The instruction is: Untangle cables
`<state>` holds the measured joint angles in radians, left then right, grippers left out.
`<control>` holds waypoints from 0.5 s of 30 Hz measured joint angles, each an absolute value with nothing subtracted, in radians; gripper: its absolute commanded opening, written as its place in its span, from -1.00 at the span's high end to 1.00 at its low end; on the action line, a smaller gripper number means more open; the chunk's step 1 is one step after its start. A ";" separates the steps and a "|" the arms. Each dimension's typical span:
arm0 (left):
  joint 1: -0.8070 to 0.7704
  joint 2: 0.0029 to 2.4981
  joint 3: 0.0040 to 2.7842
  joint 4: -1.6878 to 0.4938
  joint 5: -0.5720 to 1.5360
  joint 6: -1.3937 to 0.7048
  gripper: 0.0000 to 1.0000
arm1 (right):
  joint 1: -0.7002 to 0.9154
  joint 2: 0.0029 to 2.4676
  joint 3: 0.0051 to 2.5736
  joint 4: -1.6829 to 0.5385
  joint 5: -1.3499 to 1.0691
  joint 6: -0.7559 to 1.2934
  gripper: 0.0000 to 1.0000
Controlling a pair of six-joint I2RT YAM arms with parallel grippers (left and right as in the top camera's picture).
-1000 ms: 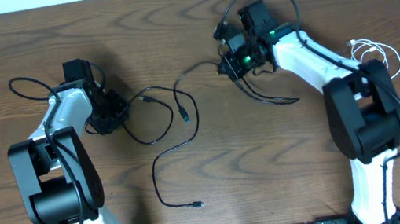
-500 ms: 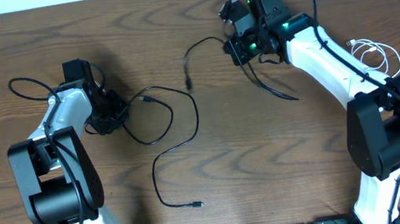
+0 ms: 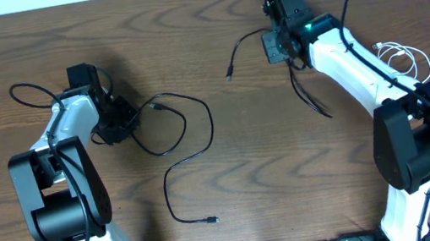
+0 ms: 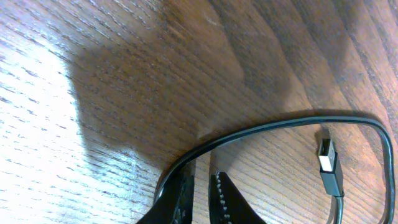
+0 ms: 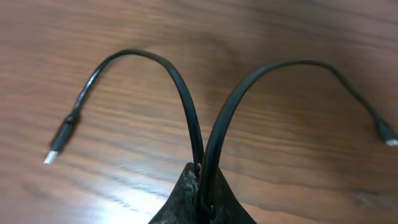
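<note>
Overhead: the right gripper [image 3: 275, 46] is far up the table [image 3: 292, 177], its tips hidden under the wrist body. The right black cable [image 3: 233, 59] leaves it both ways, one end lying to its left and the other strand trailing toward the near right. The white cable [image 3: 399, 52] is bunched at the right edge, partly covered by the right arm [image 3: 354, 67]. The left gripper [image 3: 119, 122] has its tips hard to make out; the left black cable [image 3: 211, 121] starts at it and loops away rightward.

Left wrist: the fingers [image 4: 183, 199] are cut off by the lower edge. They stand a crack apart, with bare wood in the gap. The cable runs against one finger's outer edge – not seen inside the gap. Its plug [image 4: 329, 165] lies flat nearby.

Right wrist: the jaws are pressed together on the right black cable – two strands rise from the tips side by side; the far end is cropped at the right edge
</note>
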<state>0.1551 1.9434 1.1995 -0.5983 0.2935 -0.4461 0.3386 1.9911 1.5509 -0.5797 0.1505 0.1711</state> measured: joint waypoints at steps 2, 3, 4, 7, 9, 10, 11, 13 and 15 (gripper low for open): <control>0.155 1.943 1.200 -0.598 0.294 -0.446 0.70 | 0.339 1.991 1.551 -0.594 0.213 0.201 0.98; 0.155 1.943 1.200 -0.598 0.294 -0.446 0.69 | 0.339 1.991 1.551 -0.603 0.244 0.217 0.98; 0.155 1.943 1.200 -0.598 0.294 -0.446 0.68 | 0.339 1.991 1.551 -0.609 0.264 0.226 0.98; 0.155 1.943 1.200 -0.598 0.294 -0.446 0.69 | 0.337 1.991 1.551 -0.618 0.316 0.247 0.14; 0.155 1.943 1.200 -0.598 0.294 -0.446 0.68 | 0.337 1.991 1.551 -0.621 0.334 0.260 -0.55; 0.155 1.943 1.200 -0.598 0.294 -0.446 0.67 | 0.337 1.991 1.551 -0.625 0.340 0.263 -0.75; 0.155 1.943 1.200 -0.598 0.294 -0.446 0.57 | 0.337 1.991 1.551 -0.627 0.340 0.263 -0.94; 0.155 1.943 1.200 -0.598 0.297 -0.449 0.32 | 0.337 1.991 1.551 -0.630 0.326 0.264 -0.99; 0.155 1.940 1.201 -0.599 0.301 -0.446 -0.02 | 0.337 1.991 1.551 -0.631 0.262 0.266 -0.98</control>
<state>0.1551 1.9396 1.2011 -0.5987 0.3012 -0.4461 0.3367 1.9911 1.5509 -0.6308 0.2619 0.2657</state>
